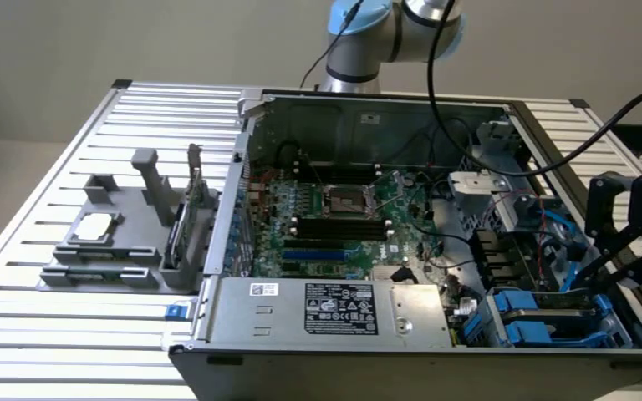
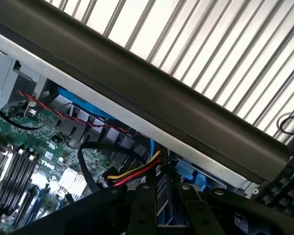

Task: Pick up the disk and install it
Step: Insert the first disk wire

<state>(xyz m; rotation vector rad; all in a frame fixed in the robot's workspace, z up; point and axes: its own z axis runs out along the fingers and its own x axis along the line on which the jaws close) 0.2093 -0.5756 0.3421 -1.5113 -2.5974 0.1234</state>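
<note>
The disk (image 1: 547, 322), grey metal in a bright blue carrier, lies flat in the drive bay at the front corner of the open computer case (image 1: 410, 349), on the exterior view's right. My black gripper (image 1: 581, 282) hangs just above its far edge, reaching in over the case's side wall. In the wrist view the gripper (image 2: 167, 208) points down into that bay. Its fingers (image 2: 143, 211) stand a little apart, and I see nothing pinched between them. Blue carrier plastic (image 2: 188, 172) shows just beyond the tips.
Red, yellow and black cables (image 2: 132, 174) run close to the fingers. The motherboard (image 1: 338, 221) fills the case floor, with the power supply (image 1: 343, 307) at its front. A grey fixture (image 1: 114, 246) on the slatted table holds a silver chip (image 1: 96, 225) and an upright card (image 1: 195, 180).
</note>
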